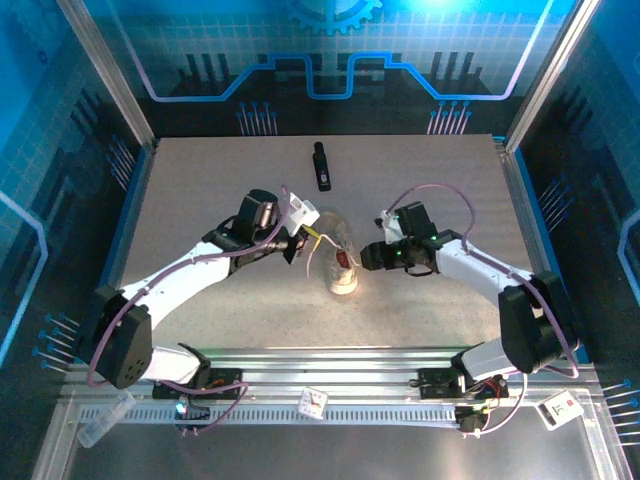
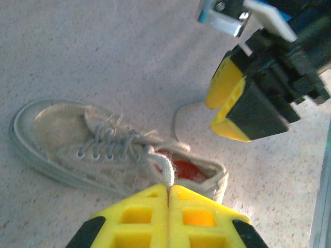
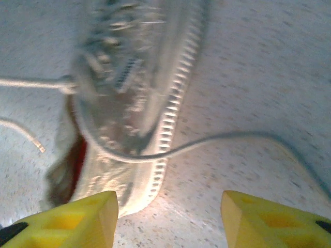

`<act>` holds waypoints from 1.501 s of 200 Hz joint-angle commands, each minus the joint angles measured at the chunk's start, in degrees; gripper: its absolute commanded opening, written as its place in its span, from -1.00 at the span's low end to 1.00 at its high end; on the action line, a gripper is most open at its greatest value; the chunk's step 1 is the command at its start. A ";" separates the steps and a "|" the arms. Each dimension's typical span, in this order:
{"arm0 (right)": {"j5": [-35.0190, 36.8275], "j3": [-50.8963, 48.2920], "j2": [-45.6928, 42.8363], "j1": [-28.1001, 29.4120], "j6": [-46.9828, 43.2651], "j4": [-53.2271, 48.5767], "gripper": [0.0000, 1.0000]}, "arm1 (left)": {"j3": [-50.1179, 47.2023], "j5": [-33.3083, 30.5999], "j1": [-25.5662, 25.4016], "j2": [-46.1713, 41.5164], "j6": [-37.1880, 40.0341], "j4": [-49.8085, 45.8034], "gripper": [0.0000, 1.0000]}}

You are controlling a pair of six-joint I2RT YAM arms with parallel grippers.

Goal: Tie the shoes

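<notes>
One lace (image 2: pixel 164 168) is clenched in the left gripper (image 2: pixel 169 188) above the sneaker (image 2: pixel 77 139); the right gripper (image 3: pixel 169 201) stands released, jaws apart, beside it

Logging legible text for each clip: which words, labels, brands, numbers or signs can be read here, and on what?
No text is legible.
gear emblem: a symbol, no lettering.
centre tag: print too small to read.
right-hand tag: red mark, too small to read.
sneaker: no brand visible.
black bar: no readable marking.
</notes>
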 commanded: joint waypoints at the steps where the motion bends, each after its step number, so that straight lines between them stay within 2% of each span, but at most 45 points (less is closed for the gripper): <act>1: 5.75 1.05 1.02 -3.09 8.35 -6.26 0.10 | -0.62 4.56 -0.44 1.75 -1.71 6.53 -1.00; 35: 10.56 6.87 5.35 -3.57 12.34 -15.36 0.12 | -0.19 7.52 -0.45 6.09 -0.81 9.52 -1.00; 78: 11.09 11.97 9.17 -0.57 19.35 -17.41 0.16 | -0.56 9.30 -0.45 8.25 -2.25 13.91 -1.00; 115: 8.12 15.85 16.73 0.89 27.07 -15.60 0.18 | 0.60 8.58 -0.37 8.75 0.56 12.53 -1.00; 170: 10.36 25.68 30.16 2.58 30.93 -20.85 0.21 | 2.78 9.30 -0.36 9.84 4.18 9.54 -1.00; 185: 11.42 27.64 33.35 3.15 30.31 -22.57 0.12 | 3.37 9.20 -0.19 9.75 5.95 7.68 -1.00; 201: 13.04 29.16 35.75 3.53 28.50 -24.05 -0.12 | 3.61 9.64 0.12 9.59 6.56 6.75 -1.00; 231: 15.92 31.48 35.90 2.85 20.49 -24.28 -1.00 | 2.30 10.83 0.17 9.40 5.56 8.83 -1.00; 269: 18.34 32.19 28.55 2.90 12.00 -18.55 -1.00 | 1.24 10.03 0.17 8.72 5.59 9.52 -1.00; 300: 18.85 41.22 27.59 5.09 3.00 -17.92 -1.00 | -1.86 7.88 0.19 6.82 4.69 11.96 -1.00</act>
